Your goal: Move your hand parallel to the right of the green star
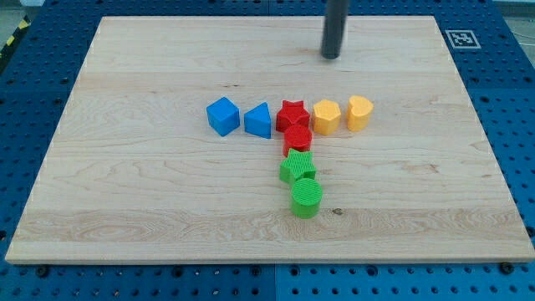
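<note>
The green star lies near the middle of the wooden board, below a red block and above a green round block. My tip is near the view's top, far above the green star and slightly to its right, touching no block. Above the column runs a row: a blue cube, a blue triangular block, a red star, a yellow hexagonal block and a yellow heart-like block.
The board lies on a blue perforated table. A black-and-white marker tag sits at the board's top right corner.
</note>
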